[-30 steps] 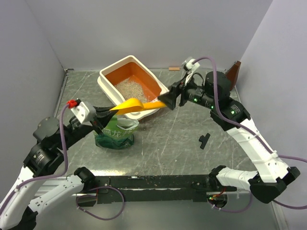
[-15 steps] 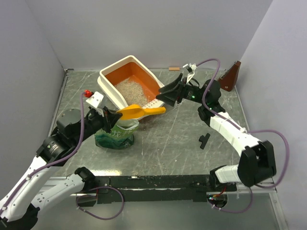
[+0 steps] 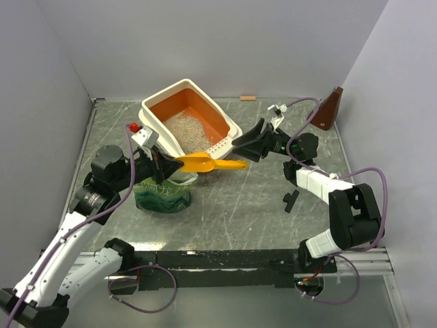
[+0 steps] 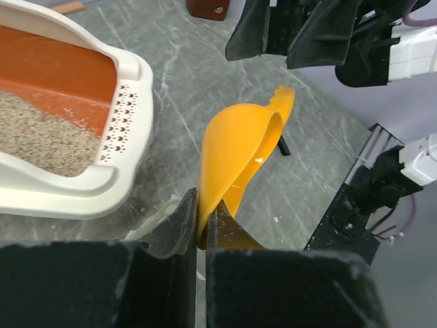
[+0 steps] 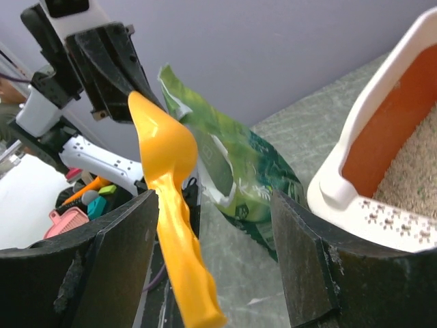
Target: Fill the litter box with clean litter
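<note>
The litter box (image 3: 154, 104) sits at the back of the table, cream-rimmed and orange inside, with a patch of clean litter (image 3: 186, 130) on its floor. My left gripper (image 3: 171, 164) is shut on the bowl rim of a yellow-orange scoop (image 3: 205, 162), held over the open crinkled green bag (image 3: 162, 195). In the left wrist view, the jaws (image 4: 203, 225) pinch the scoop (image 4: 239, 147) beside the litter box (image 4: 130, 89). My right gripper (image 3: 241, 148) is open. The scoop's handle (image 5: 179, 239) lies just outside its fingers (image 5: 116, 260), ungripped.
A small black part (image 3: 291, 199) lies on the table to the right. A brown wedge-shaped object (image 3: 332, 108) stands in the back right corner and a small wooden block (image 3: 247, 98) lies by the back wall. Grey walls close three sides.
My left arm has carried the scoop to the right and slightly nearer. The right arm has dropped low and moved slightly nearer, its jaws narrowing a little near the handle's end.
</note>
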Tool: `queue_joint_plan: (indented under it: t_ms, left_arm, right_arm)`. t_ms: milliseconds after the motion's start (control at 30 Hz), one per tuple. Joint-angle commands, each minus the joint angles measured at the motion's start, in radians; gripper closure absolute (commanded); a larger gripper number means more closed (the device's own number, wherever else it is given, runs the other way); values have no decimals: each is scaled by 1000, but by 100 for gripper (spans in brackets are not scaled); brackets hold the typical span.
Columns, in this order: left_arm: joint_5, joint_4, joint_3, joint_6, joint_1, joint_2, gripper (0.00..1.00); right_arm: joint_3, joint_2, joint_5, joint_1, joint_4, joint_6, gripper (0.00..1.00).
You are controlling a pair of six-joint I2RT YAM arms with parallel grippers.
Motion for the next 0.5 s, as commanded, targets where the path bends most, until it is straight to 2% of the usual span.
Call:
queue_joint_plan:
  t_ms: [0, 233, 467]
  left_arm:
    - [168, 158, -13, -47, 51, 27, 99]
    - [210, 175, -19, -53, 101, 47, 100]
    - [222, 196, -36, -71, 118, 64, 99]
  right_arm:
    - [-52, -6, -14, -23, 175, 0, 27]
    - [-115, 45, -34, -40, 416, 152, 28]
    - [-159, 13, -28, -36, 418, 129, 28]
